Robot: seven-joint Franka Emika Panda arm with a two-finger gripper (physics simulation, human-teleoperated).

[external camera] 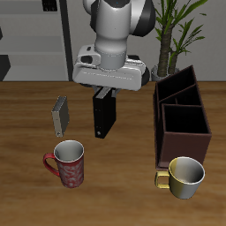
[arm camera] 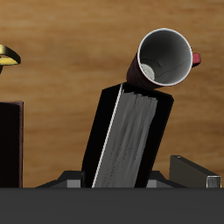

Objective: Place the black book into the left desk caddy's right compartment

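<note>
Fingers: I read the fingers (external camera: 104, 92) as closed on the top end of the black book (external camera: 103, 115); the contact itself is hidden under the hand, so that grip is my judgement.
Black book: it hangs upright below the hand, near the middle of the counter (external camera: 26, 190); I cannot tell whether its lower end clears the surface. In the wrist view the black book (arm camera: 131, 136) leans over instead of hanging straight.
Left desk caddy: the left desk caddy (external camera: 181, 115) stands well apart from the book, toward one side edge of the counter, its open sections facing up.
Risk, tilt: a leaning book may catch a divider or the rim on the way in, I think, and then twist in my grip.
Risk, slip: I hold only one end, so a quick sideways move could swing it loose.
Risk, wrong slot: the sections sit close together, so I must line up over the right compartment.
Risk, neighbours: the yellow mug (external camera: 184, 175) stands just before the caddy, and the red mug (external camera: 69, 163) and grey book (external camera: 60, 114) are near; a low carry could knock them.
</note>
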